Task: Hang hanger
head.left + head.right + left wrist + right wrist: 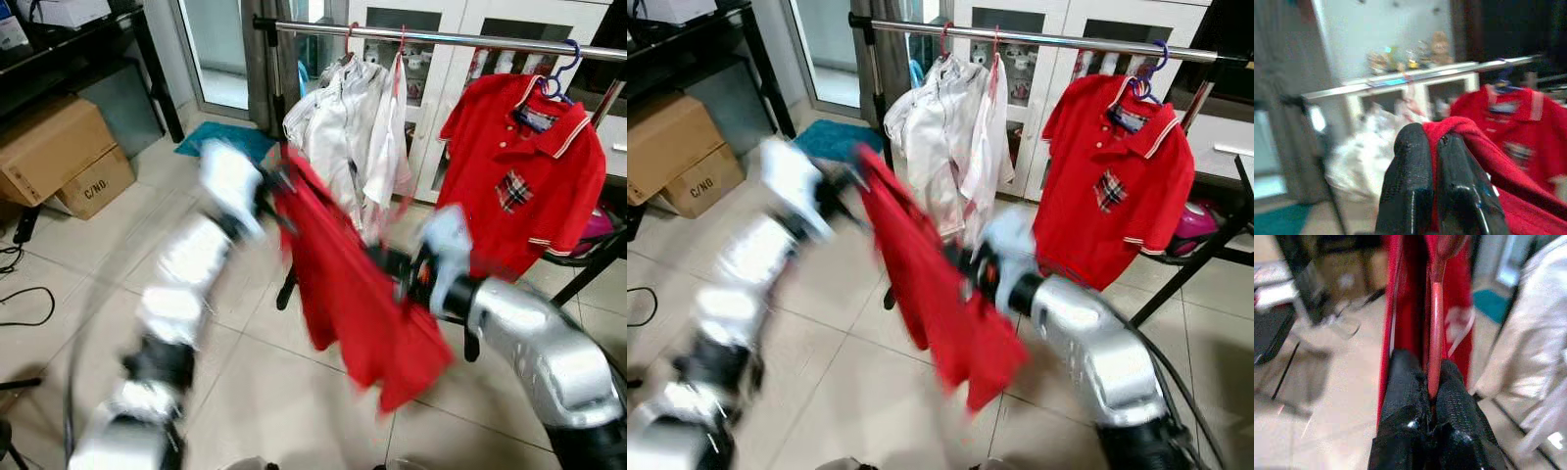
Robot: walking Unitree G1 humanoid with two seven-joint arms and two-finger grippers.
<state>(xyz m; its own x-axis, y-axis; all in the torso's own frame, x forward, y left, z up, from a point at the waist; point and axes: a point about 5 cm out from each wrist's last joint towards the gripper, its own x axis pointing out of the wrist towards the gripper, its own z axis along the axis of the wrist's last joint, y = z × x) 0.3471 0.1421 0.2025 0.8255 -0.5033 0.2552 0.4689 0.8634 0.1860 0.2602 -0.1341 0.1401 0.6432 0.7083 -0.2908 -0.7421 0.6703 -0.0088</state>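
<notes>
A red garment (353,294) hangs slanted between my two arms, below and in front of the silver clothes rail (441,39). My left gripper (277,188) pinches its upper left end; in the left wrist view both black fingers (1410,186) are shut on red cloth (1469,142). My right gripper (397,266) holds a red hanger; in the right wrist view its fingers (1405,396) are shut on a red hanger rod (1434,333) with red cloth behind it. Both arms are blurred by motion.
On the rail hang white garments (353,127) on red hangers and a red polo shirt (524,166) on a blue hanger. White cabinets (470,20) stand behind. Cardboard boxes (59,157) sit at the left by a black shelf, cables (20,304) on the tiled floor.
</notes>
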